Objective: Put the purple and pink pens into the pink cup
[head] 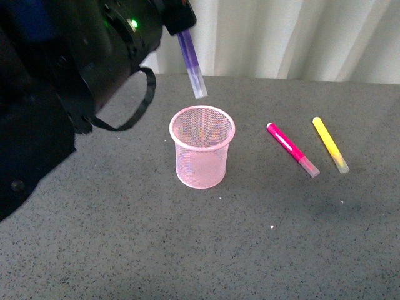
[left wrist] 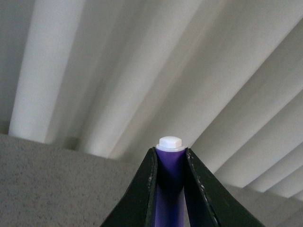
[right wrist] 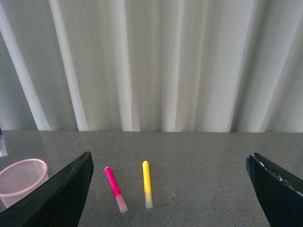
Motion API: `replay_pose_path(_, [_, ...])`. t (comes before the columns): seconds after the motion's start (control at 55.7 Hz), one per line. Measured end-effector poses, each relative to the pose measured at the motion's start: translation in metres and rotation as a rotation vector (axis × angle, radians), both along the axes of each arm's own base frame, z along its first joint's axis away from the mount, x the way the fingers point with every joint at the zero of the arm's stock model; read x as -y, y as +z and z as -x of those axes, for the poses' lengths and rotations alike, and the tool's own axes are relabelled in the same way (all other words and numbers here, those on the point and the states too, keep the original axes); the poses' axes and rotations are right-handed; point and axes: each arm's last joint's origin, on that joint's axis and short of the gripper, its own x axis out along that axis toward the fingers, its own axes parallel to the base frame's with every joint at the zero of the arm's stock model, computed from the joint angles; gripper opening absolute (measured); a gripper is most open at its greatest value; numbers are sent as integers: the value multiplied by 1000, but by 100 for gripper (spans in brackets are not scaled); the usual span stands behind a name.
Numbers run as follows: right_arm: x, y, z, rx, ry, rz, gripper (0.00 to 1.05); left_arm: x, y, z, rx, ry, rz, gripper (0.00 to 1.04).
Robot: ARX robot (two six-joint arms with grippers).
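Progress partial: left gripper (left wrist: 170,150) clamps purple pen (head: 191,62) at twelve o'clock above pink cup (head: 200,167); pink pen (head: 289,147) lies at three o'clock; right gripper (right wrist: 169,157) agape.

The left arm (head: 56,94) is a bulky shell of glossy black, rounded like a drum. It has a dark blue patch (head: 31,19) near the top and a small green light (head: 132,24) glowing on it. A flat black cable (head: 150,94) loops out from its side. The left gripper (left wrist: 169,153) has two slim black fingers (left wrist: 142,189) with pale, scuffed inner edges. The right gripper (right wrist: 169,158) has broad black wedges (right wrist: 61,194), one speckled pale along its edge.
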Motion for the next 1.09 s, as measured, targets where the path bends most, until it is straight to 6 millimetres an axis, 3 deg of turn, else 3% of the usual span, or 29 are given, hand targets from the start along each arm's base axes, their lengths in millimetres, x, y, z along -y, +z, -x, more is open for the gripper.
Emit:
replay_pose_path(0.251, [0, 0, 0, 0, 0, 0, 98, 5, -35, -6, -62, 8, -17, 13])
replay_pose_path(0.682, [0, 0, 0, 0, 0, 0, 98, 1, -43, -14, -58, 11, -13, 14])
replay_pose_path(0.879, [0, 0, 0, 0, 0, 0, 98, 0, -43, -15, -51, 6, -11, 46])
replay_pose_path(1.094, [0, 0, 0, 0, 0, 0, 98, -3, -43, -14, -65, -5, -15, 92])
